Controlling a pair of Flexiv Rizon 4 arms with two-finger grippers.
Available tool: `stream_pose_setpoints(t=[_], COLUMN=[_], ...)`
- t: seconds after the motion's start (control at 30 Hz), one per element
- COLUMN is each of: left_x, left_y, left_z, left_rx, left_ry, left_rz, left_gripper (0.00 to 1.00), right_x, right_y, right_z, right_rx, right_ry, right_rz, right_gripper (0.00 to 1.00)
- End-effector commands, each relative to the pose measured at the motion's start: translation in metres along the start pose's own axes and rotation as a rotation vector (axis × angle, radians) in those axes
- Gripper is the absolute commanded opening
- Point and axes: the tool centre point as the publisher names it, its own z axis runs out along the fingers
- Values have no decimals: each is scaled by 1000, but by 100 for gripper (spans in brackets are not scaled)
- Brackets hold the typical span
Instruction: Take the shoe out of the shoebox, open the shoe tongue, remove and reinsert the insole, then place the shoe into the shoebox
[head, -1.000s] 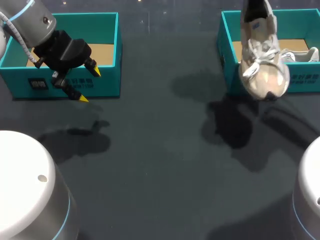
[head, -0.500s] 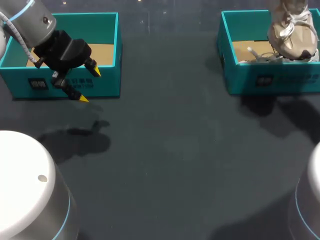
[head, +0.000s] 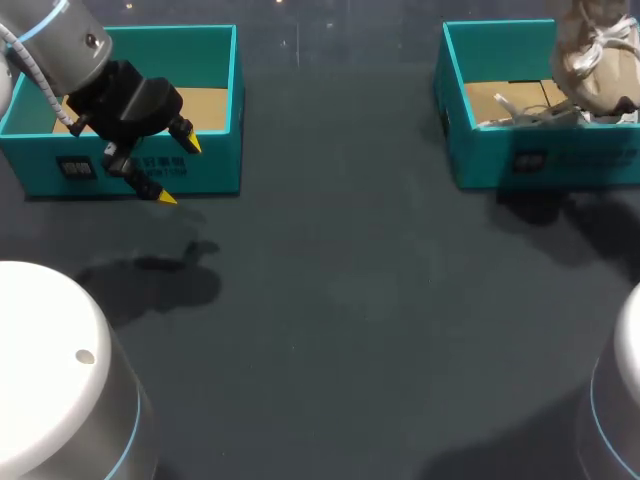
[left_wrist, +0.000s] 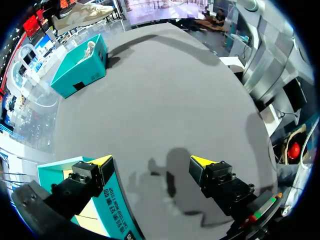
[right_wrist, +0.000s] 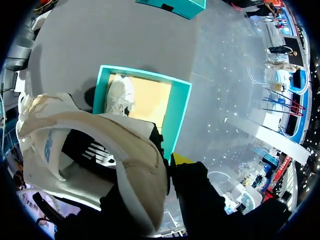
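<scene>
A beige and white shoe (head: 596, 58) hangs over the right teal shoebox (head: 540, 158), at its far right side. My right gripper (right_wrist: 169, 167) is shut on the shoe (right_wrist: 100, 150) at the heel collar; one yellow fingertip (right_wrist: 182, 159) shows outside and the other is hidden inside. Beneath it the shoebox (right_wrist: 181, 112) holds a second white shoe (right_wrist: 120, 92), whose laces (head: 520, 113) show in the head view. My left gripper (head: 177, 170) hangs open and holds nothing, in front of the left teal box (head: 215, 100). In the left wrist view the left gripper (left_wrist: 152, 162) is open over the dark table.
The left teal box (left_wrist: 112, 210) lies just under one left finger. The dark table (head: 330, 300) stretches between the two boxes. In the left wrist view the right shoebox (left_wrist: 80, 65) stands far ahead of the fingers.
My right arm has carried the shoe from in front of the shoebox's front wall back and to the right, over the box. The left arm has not moved.
</scene>
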Motion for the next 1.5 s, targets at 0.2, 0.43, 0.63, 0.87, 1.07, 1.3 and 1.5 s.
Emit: stream_pose_setpoints(t=[0.2,0.43,0.63,0.87,1.07,1.3,1.5], left_x=[1,1,1,1,1,1,1], left_y=[0,0,0,0,0,0,0], left_z=[0,0,0,0,0,0,0], left_rx=[-3,-3,-3,-3,-3,-3,-3], left_ry=[-1,-1,-1,-1,-1,-1,-1], left_rz=[1,1,1,1,1,1,1], left_gripper=[100,100,100,100,100,100,100], right_x=[-25,-16,7,24,24,33,46], right_y=[-57,-67,-81,-91,-91,-99,-102], right_z=[39,63,67,69,69,80,93], right_rx=[-110,-86,5,42,42,52,81], right_ry=[-4,83,114,144,144,167,220], right_rz=[-39,204,510,736,736,946,1210], right_gripper=[0,0,0,0,0,0,0])
